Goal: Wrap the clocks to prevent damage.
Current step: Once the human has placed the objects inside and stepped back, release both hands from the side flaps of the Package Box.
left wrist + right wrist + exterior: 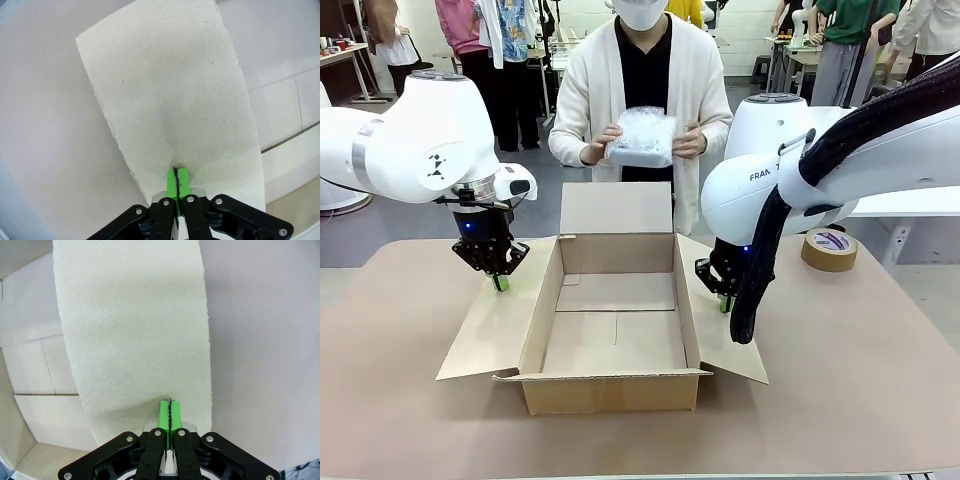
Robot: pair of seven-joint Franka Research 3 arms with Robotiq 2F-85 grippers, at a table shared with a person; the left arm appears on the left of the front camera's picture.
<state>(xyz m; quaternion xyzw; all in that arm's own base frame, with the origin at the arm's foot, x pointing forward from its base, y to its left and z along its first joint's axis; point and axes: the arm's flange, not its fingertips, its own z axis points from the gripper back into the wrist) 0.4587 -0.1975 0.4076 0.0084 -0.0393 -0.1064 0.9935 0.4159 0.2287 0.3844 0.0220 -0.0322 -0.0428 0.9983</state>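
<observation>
Left gripper (pixel 501 283) is pressing on the left flap (pixel 495 330) and right gripper (pixel 724 303) on the right flap (pixel 718 352) of the box (pixel 610 392) mid-tabletop (pixel 860 380), while the person is holding the wrapped clock (pixel 642 137) beyond the far edge; best practice is pushing both flaps outward evenly.

Setting: a robotics laboratory hall, seen from my own station. In the front view my two white arms enter from the left and right edges. My left gripper (pixel 500 283) and right gripper (pixel 724 303), black with green pads, hang over a tan table (pixel 840 400). Behind the person (pixel 640 90) facing me at top centre, grey floor (pixel 380 228) runs back to a work table (pixel 338 55) at upper left and a second work table (pixel 798 58) at upper right, where a bystander (pixel 845 40) stands. A tape roll (pixel 829 249) lies at right.
</observation>
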